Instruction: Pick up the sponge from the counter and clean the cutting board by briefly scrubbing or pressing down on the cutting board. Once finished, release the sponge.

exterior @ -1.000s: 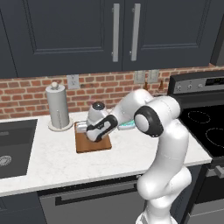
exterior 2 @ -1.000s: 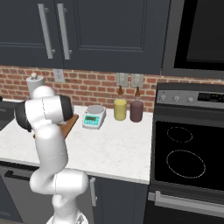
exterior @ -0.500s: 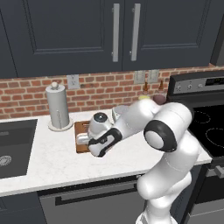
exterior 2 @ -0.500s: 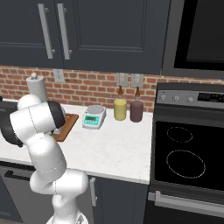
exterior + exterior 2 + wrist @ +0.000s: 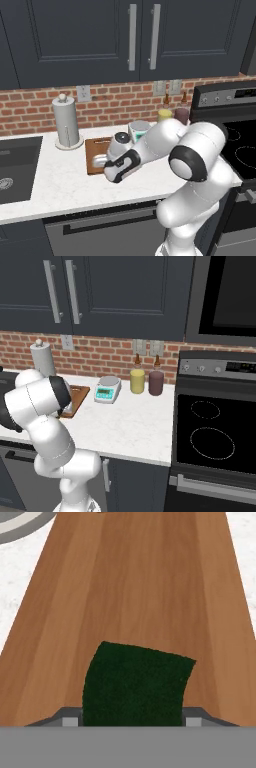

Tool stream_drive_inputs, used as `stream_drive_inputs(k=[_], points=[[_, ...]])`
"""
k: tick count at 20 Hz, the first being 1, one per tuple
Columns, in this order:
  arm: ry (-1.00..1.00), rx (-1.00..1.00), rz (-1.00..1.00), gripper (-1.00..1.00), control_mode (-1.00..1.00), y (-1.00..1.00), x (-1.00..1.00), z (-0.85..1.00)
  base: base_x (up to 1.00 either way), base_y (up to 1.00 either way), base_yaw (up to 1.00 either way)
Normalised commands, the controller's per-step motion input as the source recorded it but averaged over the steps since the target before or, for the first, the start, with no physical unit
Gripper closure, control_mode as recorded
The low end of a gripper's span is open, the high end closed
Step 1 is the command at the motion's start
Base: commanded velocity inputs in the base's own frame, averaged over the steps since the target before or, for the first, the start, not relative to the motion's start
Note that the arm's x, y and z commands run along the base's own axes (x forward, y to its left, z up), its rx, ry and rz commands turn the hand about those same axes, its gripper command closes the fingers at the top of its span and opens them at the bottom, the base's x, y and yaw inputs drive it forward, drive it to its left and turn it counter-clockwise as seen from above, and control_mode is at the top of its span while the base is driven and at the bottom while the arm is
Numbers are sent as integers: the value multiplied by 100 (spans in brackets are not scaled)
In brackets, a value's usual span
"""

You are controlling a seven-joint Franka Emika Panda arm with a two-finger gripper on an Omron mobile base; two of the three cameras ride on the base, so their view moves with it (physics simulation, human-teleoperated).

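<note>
Gripper [image 5: 132, 721]: clenched on sponge, low over board.
Sponge [image 5: 135, 687]: dark green face up, between the 2 finger tips, over cutting board's near part.
Cutting board [image 5: 94, 150]: flat on counter [image 5: 55, 180], beside paper towel roll [image 5: 66, 122].
Scale [image 5: 107, 389]: right of board.

paper towel roll [image 5: 66, 122], scale [image 5: 107, 390], two jars [image 5: 137, 381], stove [image 5: 215, 431], sink [image 5: 12, 167].

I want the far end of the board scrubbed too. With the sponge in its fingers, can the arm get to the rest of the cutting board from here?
Probably yes. The sponge sits between the fingers over the cutting board, and the wood ahead of it is bare.
</note>
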Motion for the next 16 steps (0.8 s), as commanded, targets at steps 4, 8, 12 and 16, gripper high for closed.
stream_drive_inputs(k=[4,8,12,16], points=[[0,0,0,100,-100,-39,2,0,0,0,0],[0,0,0,100,-100,-31,7,0,0,0,0],[0,0,0,100,-100,-21,11,0,0,0,0],[0,0,0,100,-100,-3,24,0,0,0,0]])
